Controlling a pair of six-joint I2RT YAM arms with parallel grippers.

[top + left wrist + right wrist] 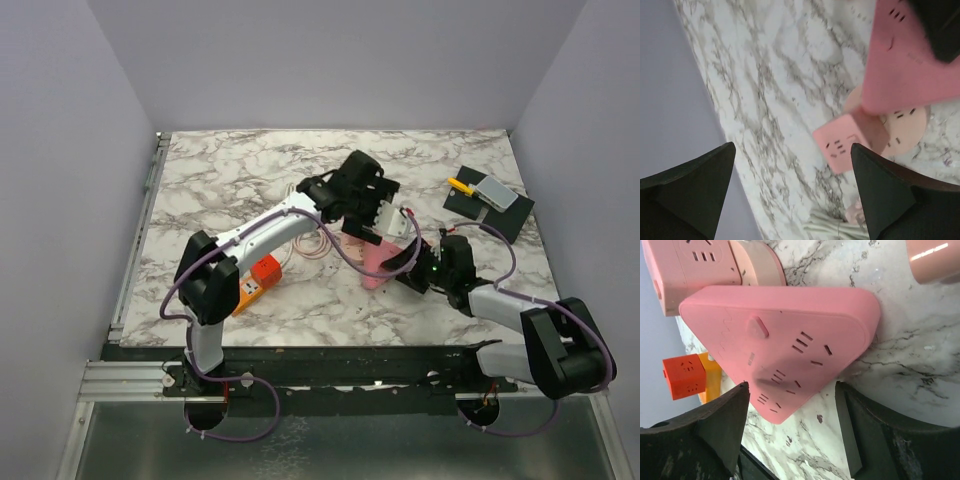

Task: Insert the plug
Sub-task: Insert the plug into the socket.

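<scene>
Left hand (pixel 792 146): fingers spread wide with nothing between them, hanging over the pink pieces at the middle of the bench (pixel 220 180).
Right hand (pixel 790 385): fingers apart, one on each side of a corner of the triangular power strip (pixel 785 335); I cannot tell whether they press on it.
Triangular power strip: pink, socket face towards the right wrist camera, between the two hands.
Pink cube socket (pixel 840 145): just past the strip, against a round pink piece (pixel 905 132).
Plug: I cannot make it out for certain in any view.
White cable (pixel 310 245): looped on the bench under the left arm.
Orange cube (pixel 265 270): near the left arm, well apart from the strip.
Black pad (pixel 490 205): far right, with a grey box (pixel 497 193) on it.
</scene>
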